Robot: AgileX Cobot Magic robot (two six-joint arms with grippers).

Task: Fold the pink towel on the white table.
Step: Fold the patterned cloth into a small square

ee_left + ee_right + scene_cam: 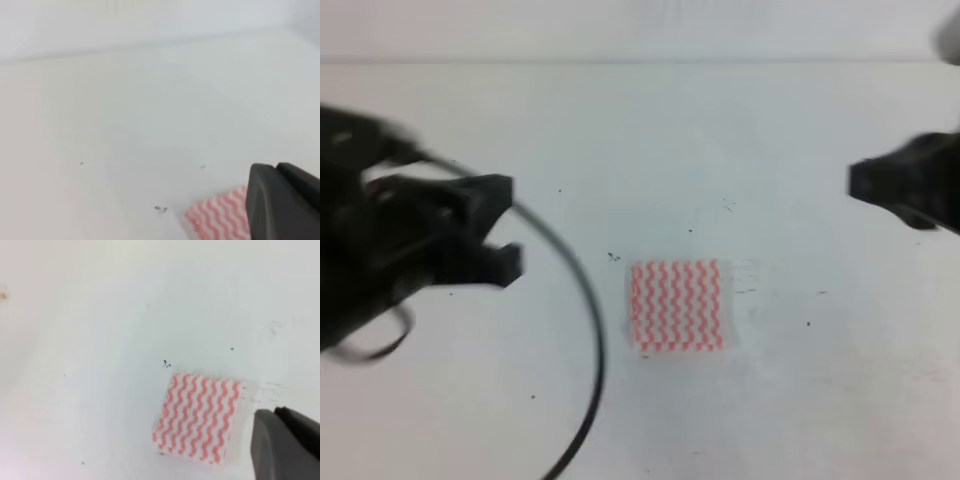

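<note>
Here the pink towel [677, 305] lies flat on the white bench [720, 150], a small neat square with red-pink and white wavy stripes, touched by neither arm. From the left end effector [498, 228] the towel sits well apart, off toward the middle of the bench and a little nearer the front edge; its two dark fingers stand together with no clear gap between them, holding nothing. From the right end effector [865, 183] the towel lies well apart too, inward and nearer the front edge; whether this one is spread or pressed together cannot be told, as it is a blurred dark shape at the picture's edge. In the right wrist view the towel [198, 416] lies just beside the dark finger [285, 445] at the lower corner.

The bench is plain white with a few tiny dark specks and scuffs. A black cable [582, 330] curves across it below the left arm.

One towel, two end effectors, one cable.
</note>
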